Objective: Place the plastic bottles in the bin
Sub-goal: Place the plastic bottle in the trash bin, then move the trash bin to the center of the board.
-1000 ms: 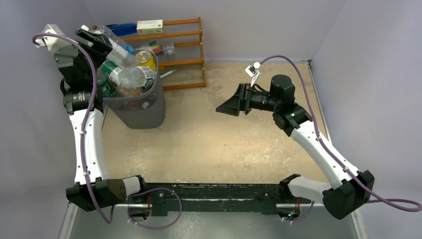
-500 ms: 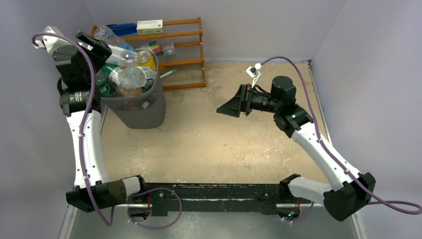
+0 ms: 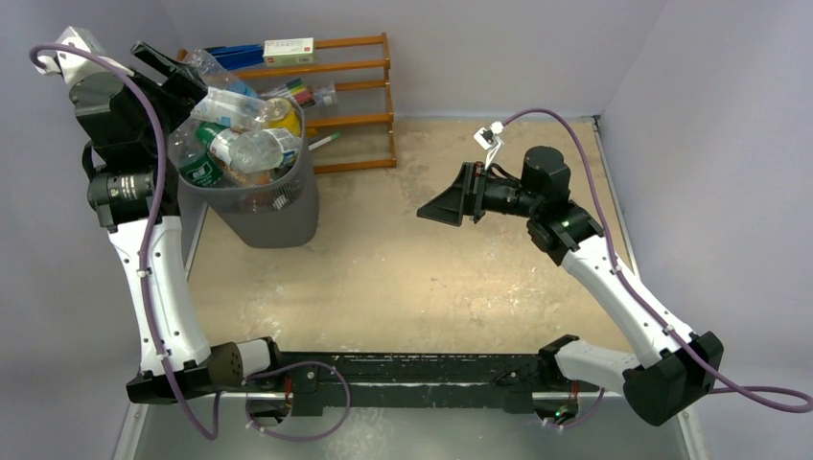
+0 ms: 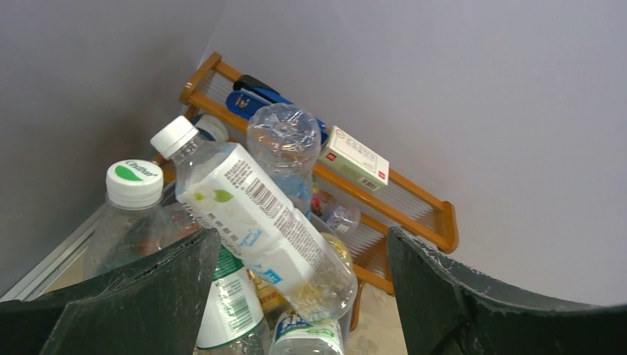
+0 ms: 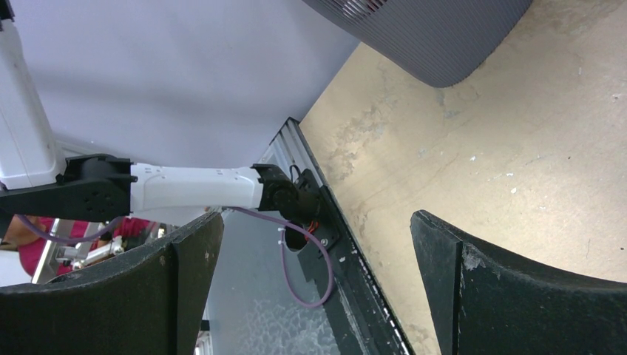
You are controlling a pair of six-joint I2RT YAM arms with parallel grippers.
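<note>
A: Walls?
B: Plain pale lilac walls (image 3: 499, 48) on three sides; the light is soft and even.
A: Surface?
B: Table top (image 3: 403, 268) is beige, scuffed, with pale worn patches.
A: Furniture?
B: Orange wooden rack (image 3: 386, 96) at back left, against the rear wall.

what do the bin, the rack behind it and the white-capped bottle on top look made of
Bin: probably matte grey plastic, going by its moulded perforated walls. Rack: wood with a glossy orange-brown finish, built of slats and posts. White-capped bottle: thin clear plastic, shiny and see-through, with a printed white label, film or paper.
</note>
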